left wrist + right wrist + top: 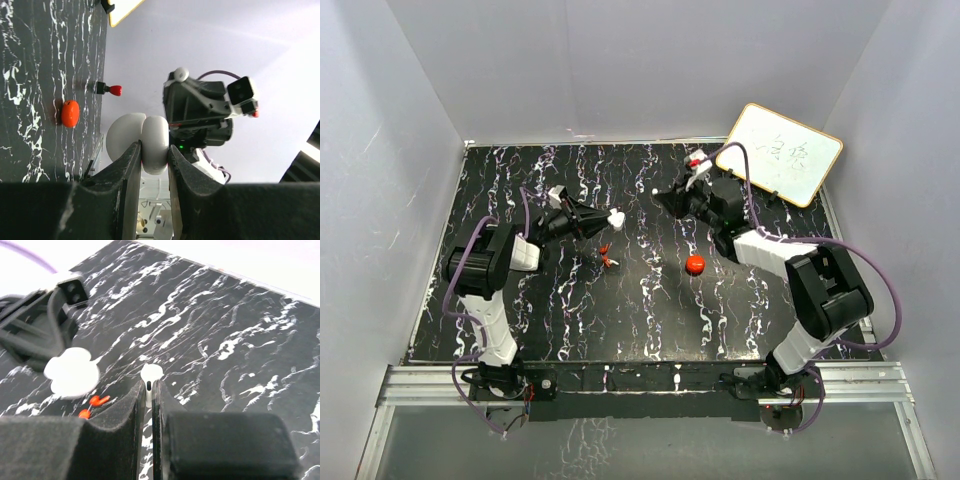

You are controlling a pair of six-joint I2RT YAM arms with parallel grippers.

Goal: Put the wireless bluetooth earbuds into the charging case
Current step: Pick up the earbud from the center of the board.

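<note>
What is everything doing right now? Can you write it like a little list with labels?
left end effector: shut on the case
right end effector: shut on the white earbud
red earbuds: two, lying on the table near the case
red disc: on the table, not touched by either arm
</note>
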